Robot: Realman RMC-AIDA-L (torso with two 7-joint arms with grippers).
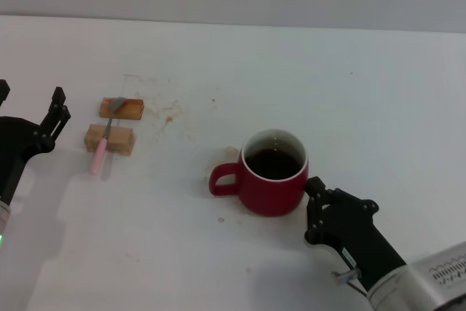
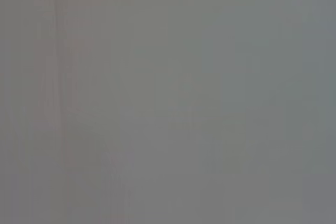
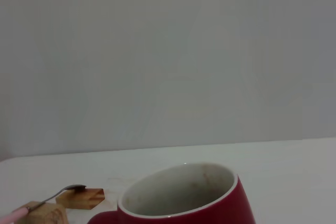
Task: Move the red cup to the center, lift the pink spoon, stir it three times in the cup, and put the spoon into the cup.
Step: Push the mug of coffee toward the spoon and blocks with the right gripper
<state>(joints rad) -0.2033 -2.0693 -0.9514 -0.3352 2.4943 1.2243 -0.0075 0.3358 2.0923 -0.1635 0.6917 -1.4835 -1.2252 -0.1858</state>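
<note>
Red mug of dark liquid beside the right hand on a white bench.

The red cup (image 1: pixel 273 173) stood centrally, handle toward the pink spoon (image 1: pixel 103 146), which lay across two wooden blocks (image 1: pixel 114 123). The right hand (image 1: pixel 314 193) touched its side; it was shut on nothing. The left hand (image 1: pixel 29 118) hovered open near the spoon.

Red cup (image 1: pixel 273 176) near table (image 1: pixel 328 85) centre, handle toward the left. Right gripper (image 1: pixel 314 189) just beside its right side. Pink spoon (image 1: pixel 102 147) far left, lying across two wooden blocks (image 1: pixel 109 138); left gripper (image 1: pixel 57 114) left of them.
</note>
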